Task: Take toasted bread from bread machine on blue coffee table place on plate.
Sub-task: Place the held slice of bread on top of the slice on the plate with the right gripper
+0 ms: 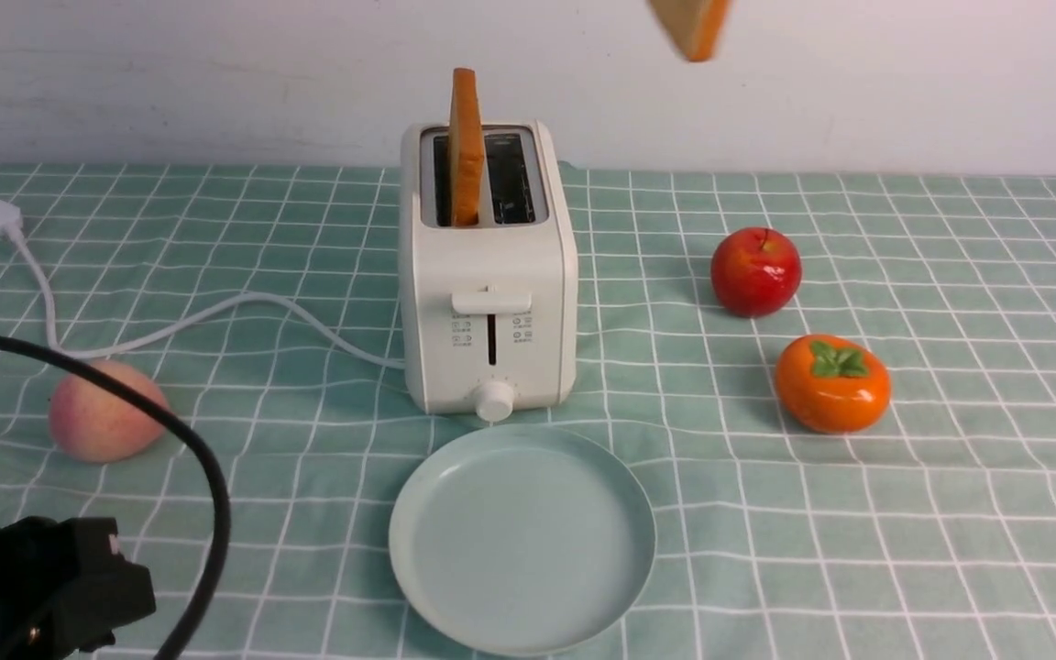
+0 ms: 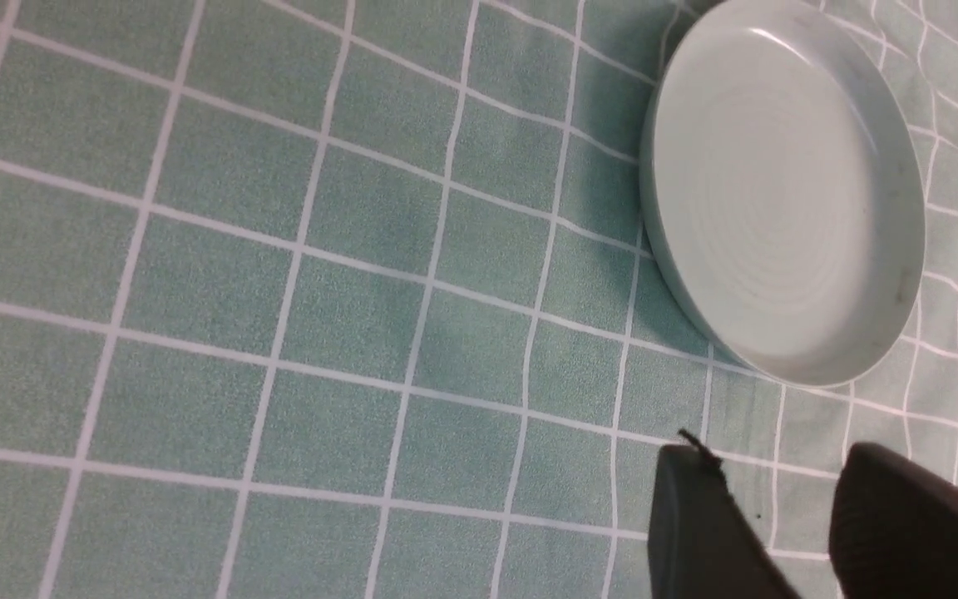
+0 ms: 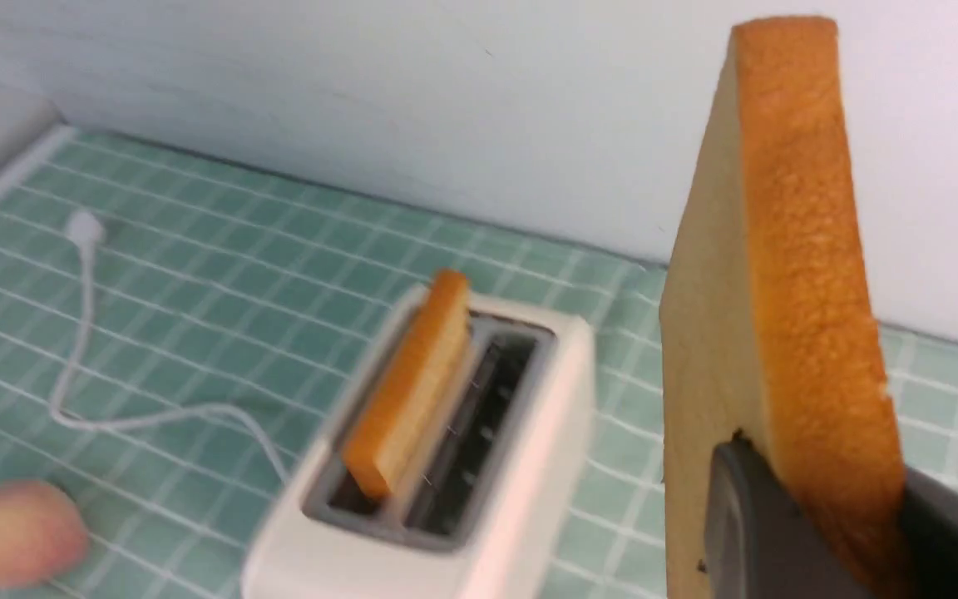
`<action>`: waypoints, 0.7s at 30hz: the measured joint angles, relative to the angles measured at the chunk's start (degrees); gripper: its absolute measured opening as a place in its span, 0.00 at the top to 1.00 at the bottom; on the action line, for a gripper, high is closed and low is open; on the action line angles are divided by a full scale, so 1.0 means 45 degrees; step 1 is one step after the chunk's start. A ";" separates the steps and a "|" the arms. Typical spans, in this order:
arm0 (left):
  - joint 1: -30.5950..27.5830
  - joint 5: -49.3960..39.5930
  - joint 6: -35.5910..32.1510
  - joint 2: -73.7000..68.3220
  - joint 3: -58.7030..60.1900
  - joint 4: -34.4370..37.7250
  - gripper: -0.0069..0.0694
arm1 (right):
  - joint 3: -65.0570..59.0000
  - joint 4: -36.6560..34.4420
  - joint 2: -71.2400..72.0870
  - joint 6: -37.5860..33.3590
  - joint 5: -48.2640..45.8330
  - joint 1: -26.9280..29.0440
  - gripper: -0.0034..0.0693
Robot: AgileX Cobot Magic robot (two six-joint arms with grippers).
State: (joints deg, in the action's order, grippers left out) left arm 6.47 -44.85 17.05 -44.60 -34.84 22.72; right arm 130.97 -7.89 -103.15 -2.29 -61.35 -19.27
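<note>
Front view: the bread machine is seen standing upright in the middle of the checked surface, lever and knob toward the camera. The slotted slice is held on edge in its left slot, the upper half standing clear of the top. The held slice is seen high above and to the right of the machine, cut off by the frame's top edge.

In the right wrist view, the right gripper is shown clamped on that slice's lower end, a finger pressed to each face, crust edge toward the lens.

The plate is laid flat just before the knob. A red apple and an orange persimmon are placed near each other to the right, well apart from the plate. On the left a peach is partly crossed by a black cable, and the white cord is trailed back to its plug.

The left gripper is seen low beside the plate, jaws parted with only cloth between them.
</note>
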 joint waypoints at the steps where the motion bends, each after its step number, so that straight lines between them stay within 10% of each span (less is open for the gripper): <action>1: 0.0000 0.0001 0.0000 0.0000 0.0000 0.0000 0.60 | -0.0082 0.0062 0.0089 0.0014 -0.0231 0.0031 0.81; 6: 0.0000 0.0135 0.0000 0.0000 0.0000 0.0000 0.60 | -0.3851 0.0474 0.1970 0.0824 -0.0678 0.0414 0.81; 10: 0.0000 0.0145 0.0000 0.0000 0.0000 0.0000 0.60 | -0.7924 -0.1532 0.2823 0.2049 0.0630 0.0414 0.81; 13: 0.0000 0.0161 0.0000 0.0000 0.0000 0.0050 0.60 | -1.1253 -0.5900 0.2717 0.1769 0.2026 0.0298 0.81; 21: 0.0468 0.0177 0.0000 0.0000 0.0000 0.0120 0.60 | -1.4441 -1.5596 0.0990 -0.6425 0.3956 -0.1059 0.81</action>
State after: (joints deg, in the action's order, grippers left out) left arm 8.58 -44.05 17.05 -44.60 -34.84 23.26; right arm 65.99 -78.08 -98.69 -31.21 -43.55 -24.04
